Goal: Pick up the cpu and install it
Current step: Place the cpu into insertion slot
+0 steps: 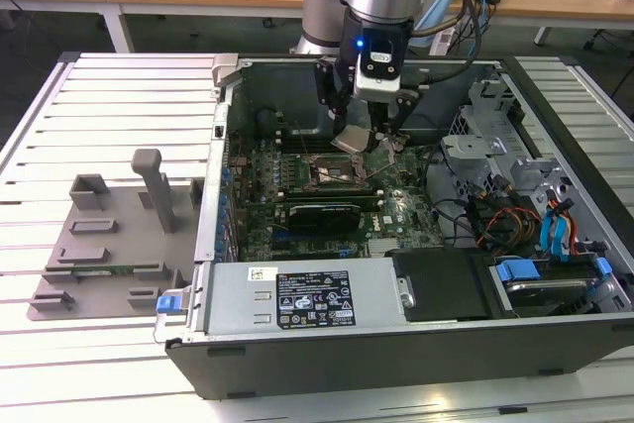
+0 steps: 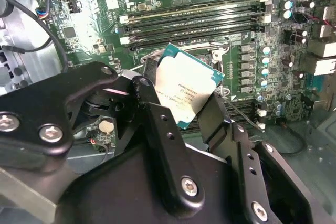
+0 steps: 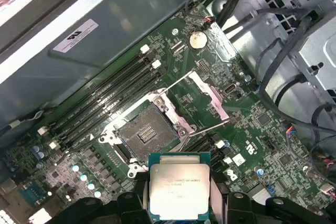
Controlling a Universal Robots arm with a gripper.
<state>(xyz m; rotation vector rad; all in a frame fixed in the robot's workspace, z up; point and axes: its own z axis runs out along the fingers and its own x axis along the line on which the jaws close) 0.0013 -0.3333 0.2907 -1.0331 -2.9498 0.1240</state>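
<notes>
Inside the open computer case (image 1: pixel 213 195), at about twelve o'clock from the middle of the exterior view, the gripper (image 1: pixel 365 138) hangs over the green motherboard (image 1: pixel 396 210); its two fingers are closed on the cpu (image 1: pixel 353 140), which looks tilted, not level; the black-framed socket (image 1: pixel 332 173) lies at about seven o'clock from the chip, near it but apart; the grey tray fixture (image 1: pixel 109 245) sits well apart at nine o'clock on the slatted table (image 1: pixel 59 126).

In the second wrist view, the cpu (image 2: pixel 189 90) shows its silver top and teal edge, pinched by two opposite sides between the black fingers (image 2: pixel 157 119); the gripper (image 2: pixel 184 98) is narrowed to the chip's width; the memory slots (image 2: pixel 194 22) run across the board beyond it.

In the first wrist view, the cpu (image 3: pixel 178 184) is held above the board, just beside the socket (image 3: pixel 144 132) and not yet over it; the socket's contact field is bare, with the metal load plate (image 3: pixel 210 95) folded back clear of it.

Judged from this, carrying the chip well means levelling it and squaring its edges to the frame; it should then descend straight (never sliding sideways, since the contacts likely bend easily); which corner carries the orientation mark cannot be told here.
</notes>
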